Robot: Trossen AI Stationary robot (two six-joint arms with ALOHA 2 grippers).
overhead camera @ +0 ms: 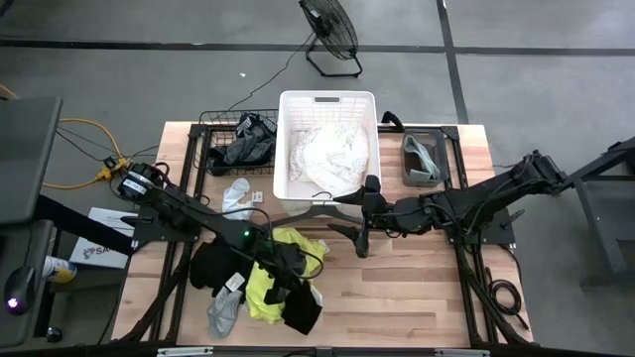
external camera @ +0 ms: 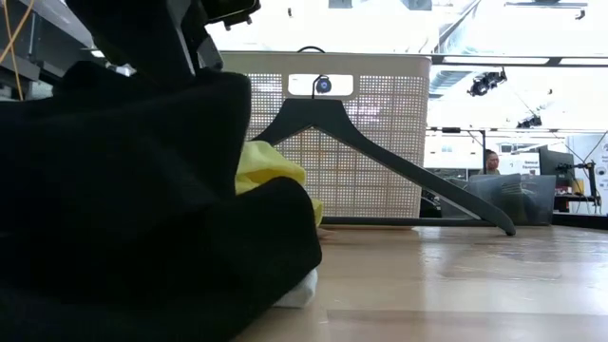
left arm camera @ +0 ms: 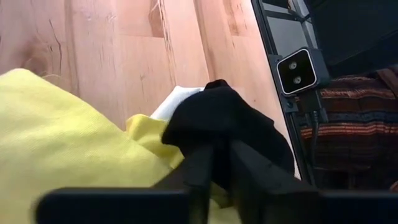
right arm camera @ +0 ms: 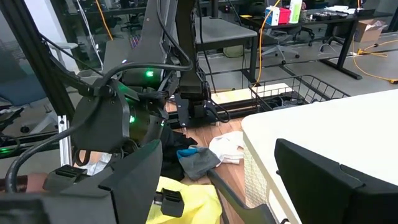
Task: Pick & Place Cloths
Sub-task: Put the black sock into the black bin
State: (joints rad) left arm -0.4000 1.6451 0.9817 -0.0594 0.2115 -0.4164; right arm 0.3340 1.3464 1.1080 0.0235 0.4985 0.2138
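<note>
Your left gripper (left arm camera: 214,165) seems closed on the black cloth (left arm camera: 227,121); the right gripper (overhead camera: 349,232) waits wide open, so next lift the cloth toward the basket (overhead camera: 327,99).

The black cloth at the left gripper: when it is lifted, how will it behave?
The black cloth bunches in soft folds, so it will probably hang limp and stretch out. It looks light. It overlaps the neon yellow cloth, which may drag along.

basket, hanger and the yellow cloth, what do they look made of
Basket: white perforated plastic, likely; its wall is a regular grid of holes. Hanger: dark, smooth, matte, probably moulded plastic. Yellow cloth: soft, fuzzy knit fabric that folds loosely.
</note>
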